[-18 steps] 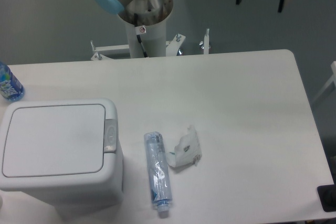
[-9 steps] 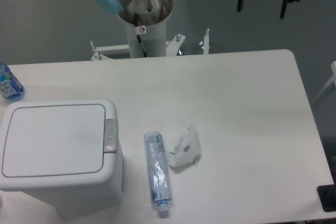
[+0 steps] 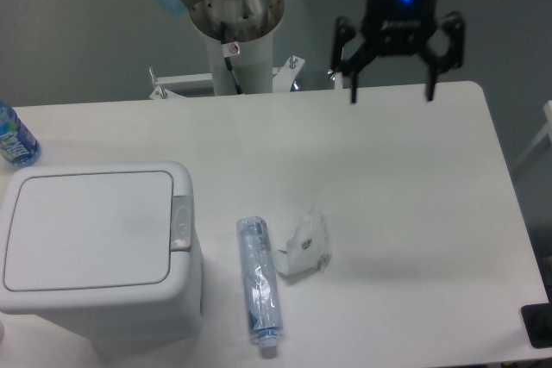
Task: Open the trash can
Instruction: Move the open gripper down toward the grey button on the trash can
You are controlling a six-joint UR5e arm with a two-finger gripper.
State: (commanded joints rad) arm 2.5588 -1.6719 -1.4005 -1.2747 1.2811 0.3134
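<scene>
From the fixed camera, the trash can [image 3: 90, 252] is seen at the table's [image 3: 397, 178] front-left corner, lid shut. The gripper [image 3: 390, 92] is held high over the far edge, fingers spread wide and empty — well apart from the bin. The grey latch [image 3: 180, 222] should be pressed squarely from above. One bin, one crushed bottle [image 3: 259, 284], one crumpled wrapper [image 3: 304, 245] and one blue bottle [image 3: 15, 140] are counted.

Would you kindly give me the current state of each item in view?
Trash can: lid shut, upright.
Gripper: open, empty, above the table's far edge.
Clear bottle: lying on its side.
Wrapper: crumpled, beside the bottle.
Blue bottle: upright, cut off by the frame.
</scene>
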